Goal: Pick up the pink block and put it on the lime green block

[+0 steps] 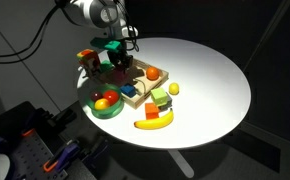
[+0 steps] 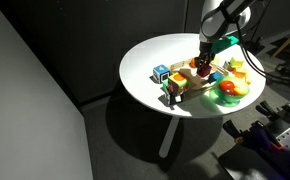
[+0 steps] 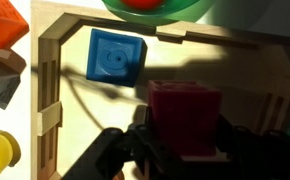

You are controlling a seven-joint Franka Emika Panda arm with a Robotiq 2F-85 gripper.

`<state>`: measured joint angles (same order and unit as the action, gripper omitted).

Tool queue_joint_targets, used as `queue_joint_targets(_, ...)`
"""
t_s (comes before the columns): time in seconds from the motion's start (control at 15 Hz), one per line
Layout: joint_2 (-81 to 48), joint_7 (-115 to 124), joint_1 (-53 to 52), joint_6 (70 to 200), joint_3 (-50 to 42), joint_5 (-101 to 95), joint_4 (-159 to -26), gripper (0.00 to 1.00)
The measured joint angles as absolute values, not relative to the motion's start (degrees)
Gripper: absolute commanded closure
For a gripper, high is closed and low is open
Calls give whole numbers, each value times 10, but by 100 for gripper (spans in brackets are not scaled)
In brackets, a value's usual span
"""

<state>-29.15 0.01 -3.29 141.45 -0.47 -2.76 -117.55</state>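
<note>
Fingers (image 3: 123,152) of the gripper (image 3: 185,140) stand on either side of the pink block (image 3: 185,112), tight against it. They are clamping it. The block is raised above the wooden tray (image 3: 50,95).

If the grip is shallow or off-centre, the cube could twist and slip out on the lift. A finger could also catch the wall and drag the tray. The green block (image 1: 159,99) seems to lie outside the tray, just beside an orange cube (image 1: 173,89). It makes a small landing spot, so an off-centre release would probably tip pink off, and the wrong cube is easy to choose.

The tray holds a blue block (image 3: 115,58) on the side near the bowl. The bowl (image 1: 97,110) holds red and orange pieces.
</note>
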Motion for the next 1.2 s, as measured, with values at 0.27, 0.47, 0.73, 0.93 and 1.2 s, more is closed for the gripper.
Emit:
queue_joint_targets(0.27,-274,0,-40,1416,11,-28,-1191,71)
queue_joint_targets(0.47,-266,0,-53,1419,20,-28,-1200,71)
queue_joint_targets(0.73,-264,0,-67,1441,33,-28,-1203,71)
queue_joint_targets(0.93,-263,0,-68,1452,44,-28,-1202,71)
queue_joint_targets(1.2,-263,0,-68,1458,48,-27,-1202,46)
